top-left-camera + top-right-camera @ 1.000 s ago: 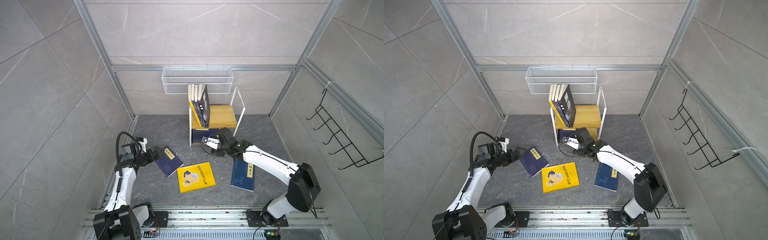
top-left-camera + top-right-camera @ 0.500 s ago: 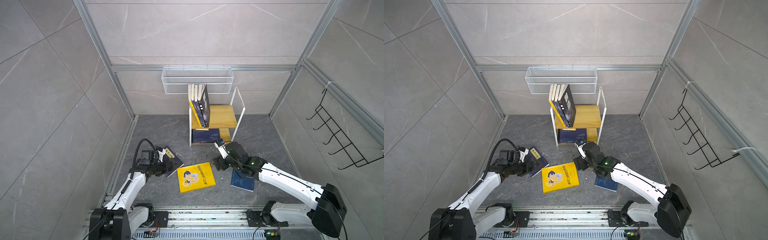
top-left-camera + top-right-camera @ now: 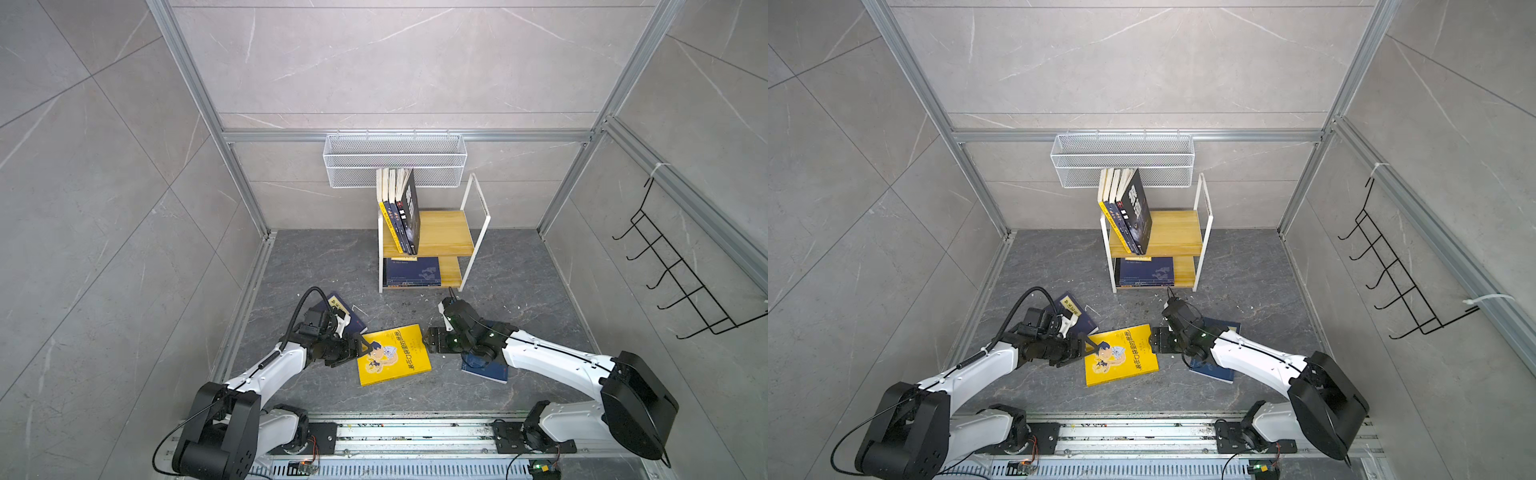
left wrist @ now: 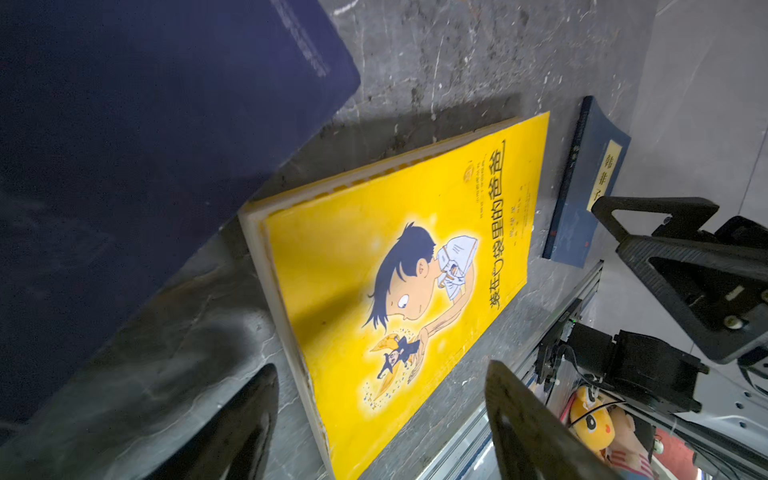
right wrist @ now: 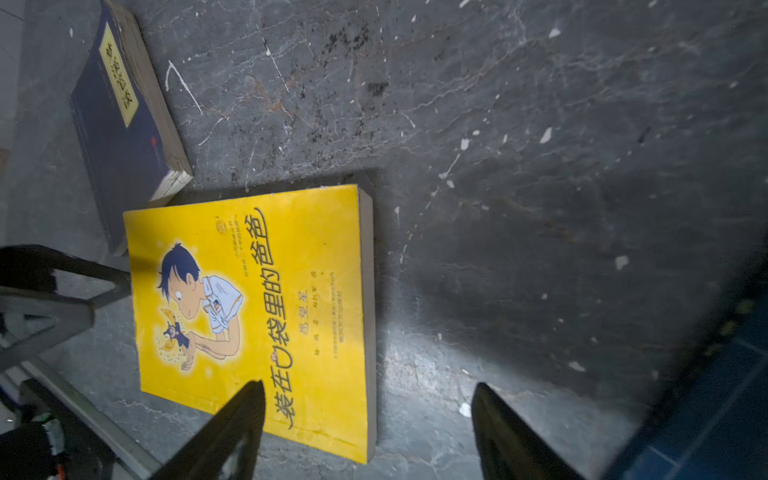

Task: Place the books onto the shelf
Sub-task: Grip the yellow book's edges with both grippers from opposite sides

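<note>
**Book flat on the floor, a gripper at each side**

The yellow cartoon book point(image 3: 392, 359) lies cover up, low in the middle of both top views. It is in front of the shelf point(image 3: 444, 232), which holds other books point(image 3: 405, 212). The left gripper point(image 3: 362, 347) sits at its left edge and the right gripper point(image 3: 429, 345) at its right edge. Both have their jaws spread wide and are clamped on nothing.

A thin paperback offers little to pinch. The lift probably goes best if one arm braces the book while the other slips a finger under the edge and bites deep.

One navy book point(image 3: 353, 320) lies under the left arm, and a second navy book point(image 3: 486, 372) lies under the right. The floor point(image 3: 316, 266) is dark veined stone, scuffed and flecked white. Pale tiled walls enclose it. A wire basket point(image 3: 395, 162) hangs at the back, and a black hook rack point(image 3: 681, 274) at the right.
</note>
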{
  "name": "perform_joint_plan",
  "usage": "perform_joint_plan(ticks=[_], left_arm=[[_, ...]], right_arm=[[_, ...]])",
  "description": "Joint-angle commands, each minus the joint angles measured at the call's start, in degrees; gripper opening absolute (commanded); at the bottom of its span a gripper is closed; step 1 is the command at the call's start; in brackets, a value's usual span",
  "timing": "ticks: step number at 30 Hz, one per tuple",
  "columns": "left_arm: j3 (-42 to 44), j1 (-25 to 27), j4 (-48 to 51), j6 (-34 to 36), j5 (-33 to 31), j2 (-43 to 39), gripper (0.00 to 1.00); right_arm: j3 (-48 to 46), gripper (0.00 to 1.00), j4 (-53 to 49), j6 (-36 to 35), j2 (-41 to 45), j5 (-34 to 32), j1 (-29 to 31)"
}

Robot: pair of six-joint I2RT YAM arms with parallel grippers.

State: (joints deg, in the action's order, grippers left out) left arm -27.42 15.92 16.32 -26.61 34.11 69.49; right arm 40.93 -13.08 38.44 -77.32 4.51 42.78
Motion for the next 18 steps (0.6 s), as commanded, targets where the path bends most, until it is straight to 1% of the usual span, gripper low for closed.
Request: perform_joint_plan(ticks=[1, 3, 5, 8, 11, 14, 18], left_arm=[[0.40, 0.32, -2.61, -2.23, -1.54, 1.10, 0.74], [0.56, 0.51, -3.80, -2.78, -1.26, 2.06, 0.70], [0.61, 0.81, -4.23, -2.79, -1.24, 2.64, 0.66], [1.04, 0.81, -5.94, -4.00, -1.05, 3.40, 0.58], [0.69, 0.87, -6.57, -4.02, -1.32, 3.93, 0.50], [0.43, 0.91, -7.70, -4.63, -1.60, 4.91, 0.44], [-0.86, 1.19, -8.36, -4.92, -1.46, 7.21, 0.32]], right_arm=[[-2.58, 0.77, 5.25, 4.17, -0.99, 4.33, -0.66], [-3.21, 0.74, 7.40, 5.09, -2.40, 7.02, -1.10], [-4.17, 0.73, 9.34, 5.94, -3.46, 8.24, -1.27], [-6.04, 0.71, 13.15, 6.87, -5.12, 10.94, -2.27], [-7.82, 0.66, 15.80, 8.48, -5.81, 12.64, -3.23], [-10.20, 0.65, 21.53, 10.08, -7.18, 15.81, -3.80], [-10.99, 0.65, 24.27, 11.00, -9.79, 18.57, -4.39]])
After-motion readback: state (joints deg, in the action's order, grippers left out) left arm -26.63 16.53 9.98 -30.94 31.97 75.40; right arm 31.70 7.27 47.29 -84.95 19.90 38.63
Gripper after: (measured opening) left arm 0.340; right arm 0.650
